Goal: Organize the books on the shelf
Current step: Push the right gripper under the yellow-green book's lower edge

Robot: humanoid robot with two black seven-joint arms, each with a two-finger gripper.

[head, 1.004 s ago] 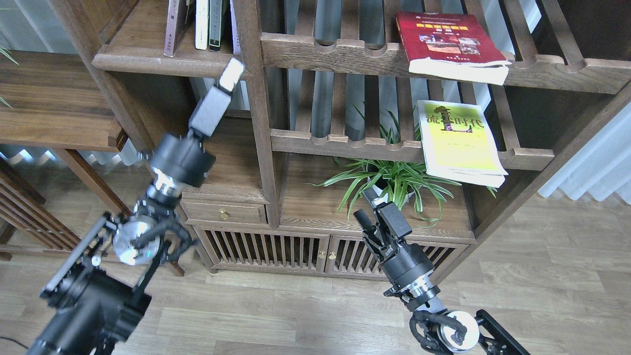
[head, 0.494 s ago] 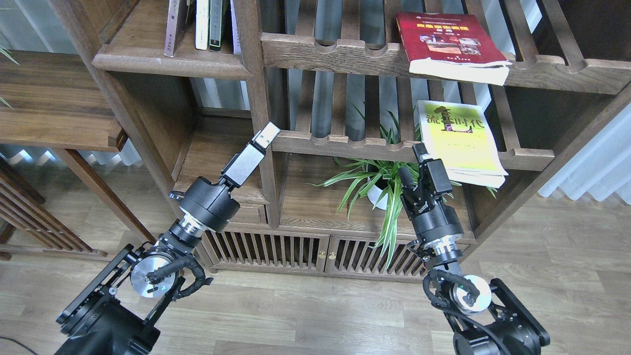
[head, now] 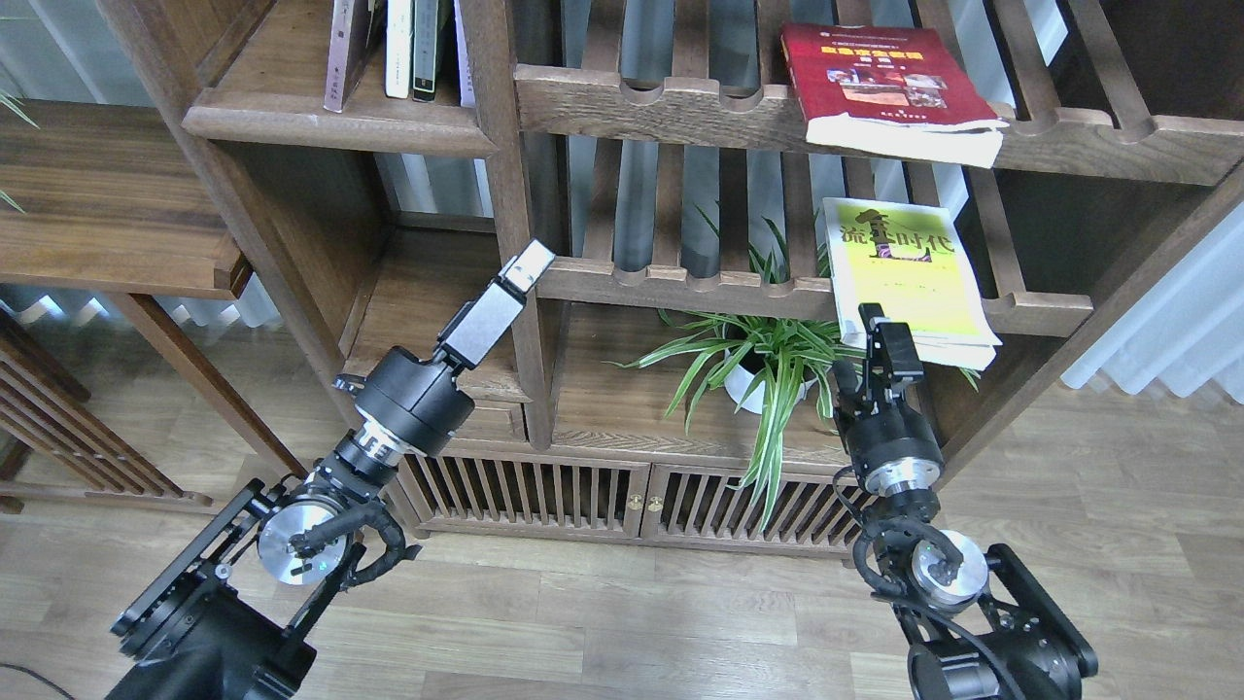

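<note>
A thick red book (head: 889, 78) lies flat on the upper slatted rack, its front end hanging over the edge. Below it, a yellow-green book (head: 909, 272) lies on the lower slatted rack and also overhangs. My right gripper (head: 863, 342) is open just under the near left corner of the yellow-green book, one finger (head: 892, 348) close to its page edge. My left gripper (head: 525, 267) points up beside the centre post; its fingers cannot be told apart. On the solid brown shelf (head: 321, 122) at top left, several books (head: 398, 49) stand upright.
A potted spider plant (head: 768, 360) stands on the cabinet top just left of my right gripper. The dark centre post (head: 510, 194) rises right behind my left gripper. A low cabinet with slatted doors (head: 583, 501) is below. A side table (head: 107, 224) stands at left.
My right gripper has moved right, from beside the plant to the yellow-green book's near corner. My left gripper dropped from the top-left shelf edge to the centre post, then held still.
</note>
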